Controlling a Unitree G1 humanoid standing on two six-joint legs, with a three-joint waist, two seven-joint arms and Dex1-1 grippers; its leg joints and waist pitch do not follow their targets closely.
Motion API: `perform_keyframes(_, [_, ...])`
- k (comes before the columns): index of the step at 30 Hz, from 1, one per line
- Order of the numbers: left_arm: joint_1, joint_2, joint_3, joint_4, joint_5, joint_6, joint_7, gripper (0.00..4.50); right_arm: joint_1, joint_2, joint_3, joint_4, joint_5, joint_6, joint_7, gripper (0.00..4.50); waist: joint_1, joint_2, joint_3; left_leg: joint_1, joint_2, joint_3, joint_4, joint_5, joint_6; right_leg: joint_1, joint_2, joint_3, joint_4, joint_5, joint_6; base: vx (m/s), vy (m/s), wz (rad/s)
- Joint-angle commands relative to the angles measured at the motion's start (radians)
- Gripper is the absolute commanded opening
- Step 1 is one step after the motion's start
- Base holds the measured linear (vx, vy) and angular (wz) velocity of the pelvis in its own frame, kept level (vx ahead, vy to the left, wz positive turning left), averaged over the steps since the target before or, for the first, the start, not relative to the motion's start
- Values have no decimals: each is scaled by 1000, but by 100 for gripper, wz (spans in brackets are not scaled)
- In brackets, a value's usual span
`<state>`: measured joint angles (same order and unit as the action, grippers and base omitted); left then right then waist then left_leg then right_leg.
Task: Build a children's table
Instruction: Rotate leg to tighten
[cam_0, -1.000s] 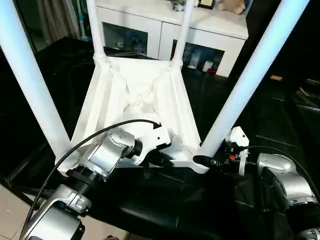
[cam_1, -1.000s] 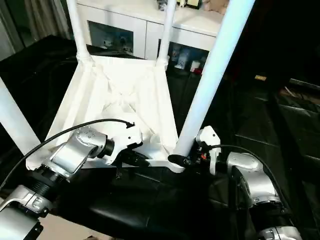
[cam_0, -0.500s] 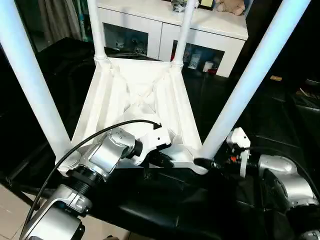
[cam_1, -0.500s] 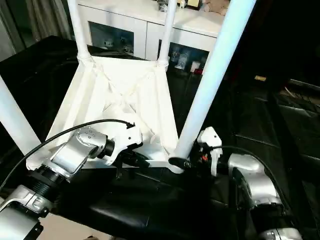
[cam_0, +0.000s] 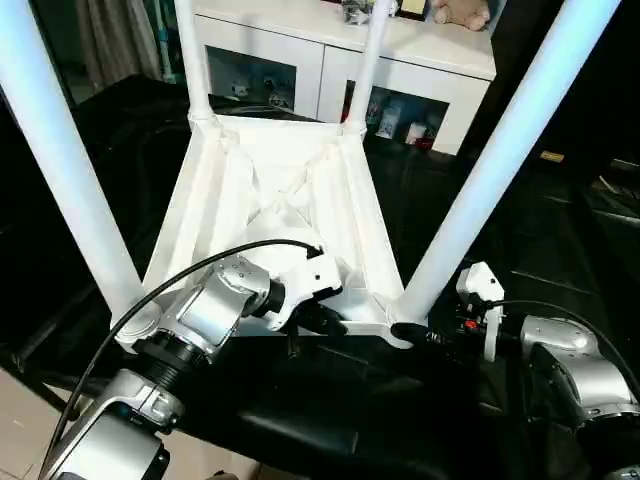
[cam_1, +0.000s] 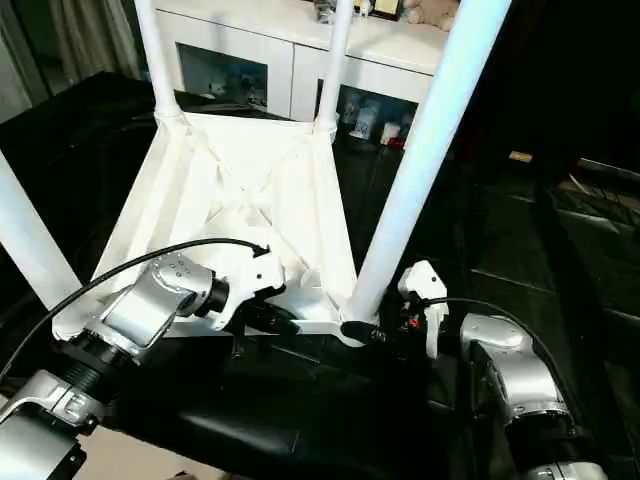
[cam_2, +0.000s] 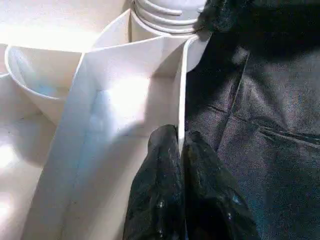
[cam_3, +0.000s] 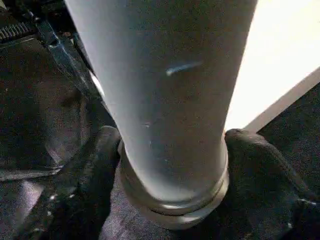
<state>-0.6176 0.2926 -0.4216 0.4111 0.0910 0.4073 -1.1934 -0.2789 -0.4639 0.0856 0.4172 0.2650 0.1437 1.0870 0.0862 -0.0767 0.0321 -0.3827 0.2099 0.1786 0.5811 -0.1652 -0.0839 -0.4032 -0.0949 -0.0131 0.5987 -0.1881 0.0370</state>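
The tabletop (cam_0: 285, 200) is seen lying upside down on a black surface (cam_0: 330, 400), ribbed underside up, directly ahead of the robot. Four legs are seen standing up from its corner sockets: near left leg (cam_0: 65, 160), near right leg (cam_0: 490, 170), far left leg (cam_0: 190, 55), far right leg (cam_0: 367, 60). A white cabinet (cam_0: 330, 60) is noted beyond the far edge.

Left gripper (cam_2: 180, 150): clenched on the near rim of the tabletop, a thin rim wall being pinched between the two fingers in the left wrist view. The top is judged to be steadied by this hold.

Right gripper (cam_3: 172, 165): fingers are set either side of the base of the near right leg, at the socket collar. One finger (cam_3: 85, 180) and the other are seen close against the tube; whether they press it or merely flank it cannot be told.

Progress, as judged: all four legs are placed, so the fitting stage appears nearly complete. Full seating of the near right leg cannot be confirmed. Still to be done: release of both grippers, and turning the table upright onto its legs.
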Motion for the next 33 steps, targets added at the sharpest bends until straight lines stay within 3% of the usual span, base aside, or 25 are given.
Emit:
perform_keyframes(1, [29, -8, -29, 31, -14, 13, -15, 0, 2, -6, -20, 9, 3, 4, -4, 318, 1, -6, -54, 17, 12, 9, -61, -176, 86, 44, -22, 7, -51, -63, -257, 0, 0, 0])
perform_keyframes(5, [29, -7, -30, 30, -14, 13, -16, 0, 5, -6, -20, 6, 6, 4, -4, 285, 1, -5, -54, 16, 12, 8, -61, -178, 83, 44, -22, 7, -50, -65, -257, 0, 0, 0])
perform_keyframes(15, [29, -9, -29, 36, -15, 12, -17, 0, 12, 1, -21, 2, 8, -2, -9, 274, 1, -6, -54, 17, 12, 9, -60, -180, 85, 44, -22, 7, -50, -62, -259, 0, 0, 0])
perform_keyframes(19, [23, -54, 2, 89, -18, -7, 58, 0, -3, 52, -63, 71, -32, -68, -175, 273, -6, -6, -51, 15, 10, 9, -62, -206, 68, 40, -22, 7, -56, -103, -251, 0, 0, 0])
perform_keyframes(22, [-11, -131, 48, 195, -12, -28, 196, 0, -2, 127, -126, 116, -36, -98, -371, 272, -14, -8, -46, 16, 9, 5, -70, -298, 29, 36, -25, 7, -71, -268, -205, 0, 0, 0])
perform_keyframes(23, [-13, -134, 49, 199, -11, -29, 201, 0, -2, 130, -128, 117, -36, -99, -379, 272, -17, -8, -43, 20, 7, 4, -71, -333, 18, 29, -26, 7, -79, -332, -184, 0, 0, 0])
perform_keyframes(25, [-21, -150, 55, 222, -9, -36, 228, 0, 2, 147, -140, 121, -38, -102, -423, 272, -21, -9, -44, 16, 6, 0, -74, -344, 11, 33, -26, 6, -84, -373, -158, 0, 0, 0])
perform_keyframes(26, [-54, -203, 74, 299, 1, -60, 327, 0, 24, 214, -167, 114, -62, -113, -586, 272, -25, -1, -34, 14, 4, 1, -76, -353, 15, 24, -22, 9, -89, -380, -145, 0, 0, 0])
perform_keyframes(27, [-69, -226, 78, 332, 8, -71, 371, 0, 33, 248, -179, 110, -77, -112, -676, 272, -27, 7, -29, 23, 3, 1, -77, -377, 10, 14, -22, 11, -93, -396, -142, 0, 0, 0])
perform_keyframes(28, [-74, -234, 80, 343, 10, -75, 386, 0, 36, 260, -184, 108, -83, -110, -709, 272, -30, 3, -29, 19, 2, 0, -79, -380, 7, 17, -20, 10, -95, -408, -135, 0, 0, 0])
perform_keyframes(29, [-91, -262, 82, 383, 22, -91, 440, 0, 46, 314, -200, 100, -108, -114, -837, 272, -30, 12, -20, 18, 1, -2, -83, -392, 1, 12, -19, 10, -97, -422, -123, 0, 0, 0])
perform_keyframes(30, [-101, -276, 84, 406, 29, -102, 466, 0, 49, 343, -207, 100, -121, -123, -902, 272, -33, 10, -23, 24, -1, -3, -82, -412, -3, 9, -19, 10, -100, -446, -111, 0, 0, 0])
perform_keyframes(31, [-105, -285, 81, 418, 37, -108, 478, 0, 53, 369, -211, 92, -124, -130, -937, 272, -32, 19, -17, 24, -1, -5, -85, -420, -4, 6, -19, 10, -102, -451, -106, 0, 0, 0])
perform_keyframes(32, [-105, -285, 81, 418, 37, -108, 478, 0, 53, 369, -211, 92, -124, -130, -937, 272, -35, 15, -18, 27, -2, -6, -85, -444, 1, 6, -17, 8, -106, -467, -94, 0, 0, 0])
perform_keyframes(33, [-114, -299, 73, 442, 48, -120, 496, 0, 63, 419, -202, 71, -139, -146, -989, 272, -37, 25, -12, 26, -2, -5, -89, -460, 3, 2, -14, 10, -111, -456, -86, 0, 0, 0])
